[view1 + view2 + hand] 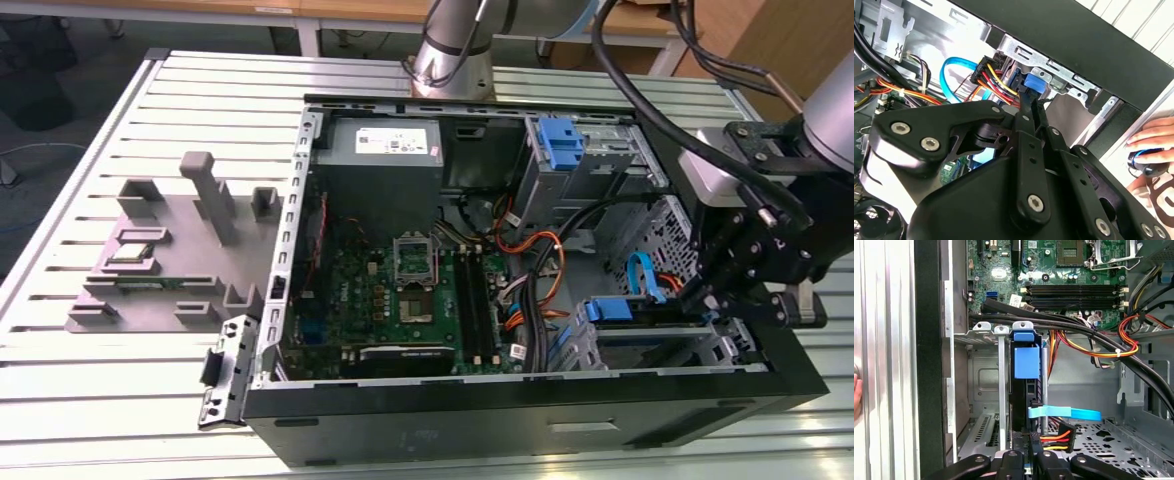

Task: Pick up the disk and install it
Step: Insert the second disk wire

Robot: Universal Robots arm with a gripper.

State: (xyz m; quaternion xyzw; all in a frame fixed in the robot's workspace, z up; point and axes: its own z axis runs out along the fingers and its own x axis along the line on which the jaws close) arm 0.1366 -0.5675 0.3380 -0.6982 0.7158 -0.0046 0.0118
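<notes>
The disk (1026,362) stands on edge in the drive cage (981,385) at the case's front corner, its blue carrier tab facing the motherboard. In the exterior view its blue carrier (621,310) shows low in the case, on that view's right. My gripper (1032,440) hangs at the disk's cabled end, fingers closed together with nothing between them, tips at the disk's dark edge beside the power plug (1059,435). In the second wrist view the closed fingers (1026,117) point at the blue carrier (1034,82). The gripper (721,300) sits just off the cage.
A blue data cable (1064,413) and thick black cables (1064,322) cross close to the disk. A bare blue bracket (561,140) and the grey power supply (387,140) sit at the case's far side. A person's hand (1154,135) rests outside the case wall. Grey fixtures (174,250) stand on the table.
</notes>
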